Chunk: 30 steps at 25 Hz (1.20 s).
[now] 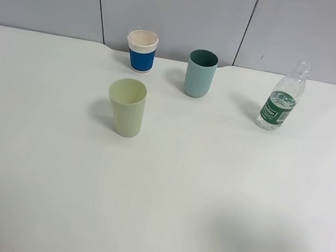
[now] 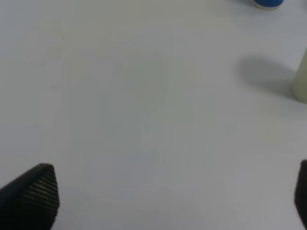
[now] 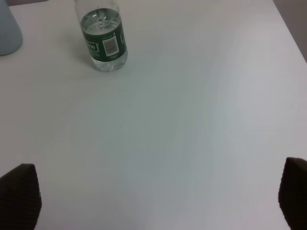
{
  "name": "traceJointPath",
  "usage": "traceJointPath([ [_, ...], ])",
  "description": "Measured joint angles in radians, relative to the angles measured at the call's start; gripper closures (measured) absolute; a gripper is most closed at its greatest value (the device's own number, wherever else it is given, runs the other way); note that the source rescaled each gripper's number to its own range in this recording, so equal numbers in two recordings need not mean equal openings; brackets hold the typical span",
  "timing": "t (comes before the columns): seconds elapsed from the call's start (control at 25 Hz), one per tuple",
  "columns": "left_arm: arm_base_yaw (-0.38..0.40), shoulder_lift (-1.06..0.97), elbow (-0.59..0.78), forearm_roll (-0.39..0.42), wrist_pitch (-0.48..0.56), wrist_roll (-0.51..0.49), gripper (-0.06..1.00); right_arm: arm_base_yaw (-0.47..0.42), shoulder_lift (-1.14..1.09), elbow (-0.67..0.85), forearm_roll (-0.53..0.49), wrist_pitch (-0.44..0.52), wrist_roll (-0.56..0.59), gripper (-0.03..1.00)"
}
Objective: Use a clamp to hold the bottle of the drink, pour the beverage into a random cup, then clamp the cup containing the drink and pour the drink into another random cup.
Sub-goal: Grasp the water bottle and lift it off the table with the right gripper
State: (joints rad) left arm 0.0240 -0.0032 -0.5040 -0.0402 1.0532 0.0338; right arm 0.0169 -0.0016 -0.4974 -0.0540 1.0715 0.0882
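The left claw (image 2: 165, 196) hangs with its jaws spread wide, nothing between them but bare white table (image 1: 207, 202). The right claw (image 3: 156, 196) is just as wide and empty. Out beyond it stands the bottle (image 1: 282, 98), upright and uncapped at the upper right of the high view, with clear beverage (image 3: 100, 20) inside. The pale green cup (image 1: 126, 106) stands left of centre. Behind it, along the top, are the blue-banded white cup (image 1: 141, 51) and the teal cup (image 1: 200, 73).
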Motion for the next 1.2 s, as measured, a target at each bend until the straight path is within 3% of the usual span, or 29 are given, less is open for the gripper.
traceJointPath([
  [0.44, 0.000, 0.000, 0.000, 0.000, 0.000, 0.000, -0.06, 0.000, 0.000, 0.000, -0.010, -0.002, 0.009, -0.02],
  [0.56, 0.000, 0.000, 0.000, 0.000, 0.000, 0.000, -0.06, 0.000, 0.027, -0.016, -0.018, -0.042, 0.009, -0.02],
  [0.96, 0.000, 0.000, 0.000, 0.000, 0.000, 0.000, -0.06, 0.001, 0.467, -0.058, -0.023, -0.398, 0.009, -0.02],
  [1.2, 0.000, 0.000, 0.000, 0.000, 0.000, 0.000, -0.06, 0.053, 0.752, -0.058, -0.017, -0.633, 0.009, 0.07],
])
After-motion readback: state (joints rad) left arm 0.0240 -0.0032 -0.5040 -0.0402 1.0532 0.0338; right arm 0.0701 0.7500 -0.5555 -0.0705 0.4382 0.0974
